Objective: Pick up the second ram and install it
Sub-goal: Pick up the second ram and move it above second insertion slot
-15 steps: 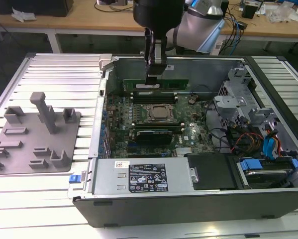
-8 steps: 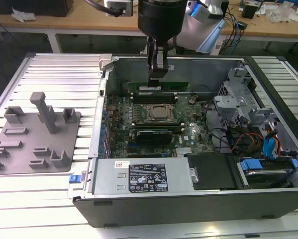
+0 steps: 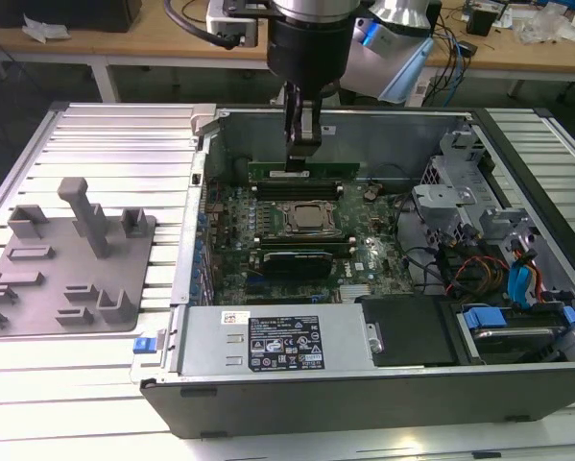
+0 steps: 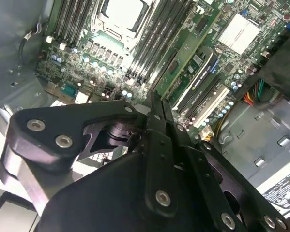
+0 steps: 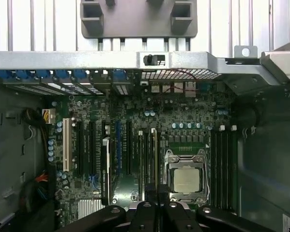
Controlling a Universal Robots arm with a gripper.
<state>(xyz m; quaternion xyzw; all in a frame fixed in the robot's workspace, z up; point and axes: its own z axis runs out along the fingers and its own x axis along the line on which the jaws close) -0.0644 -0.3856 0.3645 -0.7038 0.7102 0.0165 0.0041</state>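
Your pincer [image 3: 302,154] hangs point-down inside the open computer case [image 3: 268,408]. Its two fingers are drawn narrow and pinched on the top edge of the second memory stick [image 3: 330,171]. The stick sits level, its long side running from the exterior view's left to its right, gripped at about its middle. You cannot tell whether its lower edge touches a slot.

In the second wrist view the pincer [image 4: 153,96] shows its fingers almost together. The stick [image 4: 186,62] runs away from the tips as a green strip with dark chips on its face. In the first wrist view the pincer [image 5: 157,195] lines up with the black memory slots [image 5: 147,159] just beside the processor [image 5: 186,180], on the side toward the long card slots [image 5: 86,150].

Below the stick lies the main board [image 3: 231,230], with the processor [image 3: 301,219] in its metal frame. On the processor's near side in the exterior view, another green stick [image 3: 297,254] stands in a slot. Nearer the camera sits the grey power box [image 3: 277,341]. Toward the exterior view's right is a bunch of red, orange and blue cables [image 3: 479,274]. Well apart, at the exterior view's left, the grey tray [image 3: 47,288] rests on the ribbed metal table [image 3: 114,134].
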